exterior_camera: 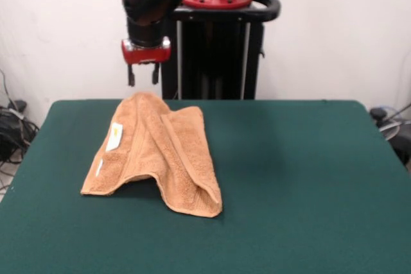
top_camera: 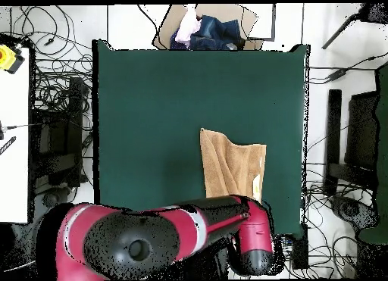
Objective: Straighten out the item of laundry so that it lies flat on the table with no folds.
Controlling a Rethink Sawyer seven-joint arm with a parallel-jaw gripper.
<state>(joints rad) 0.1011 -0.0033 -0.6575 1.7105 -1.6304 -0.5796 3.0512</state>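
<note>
The item of laundry [exterior_camera: 160, 152], an orange-tan towel, lies rumpled on the left half of the green table [exterior_camera: 308, 178]. It is folded over on itself into a raised hump, with a white tag [exterior_camera: 114, 137] on its left side. My gripper [exterior_camera: 143, 76] hangs just above the towel's far end, open, with nothing between its fingers. From overhead, the towel [top_camera: 227, 164] lies near the table's [top_camera: 159, 119] right edge, and my red arm [top_camera: 189, 232] covers its near end and hides the gripper.
A cardboard box of clothes [top_camera: 204, 28] stands beyond the table's far edge in the overhead view. Cables and dark equipment [top_camera: 61, 119] lie on the floor at both sides. The black pedestal [exterior_camera: 212, 49] stands behind the table.
</note>
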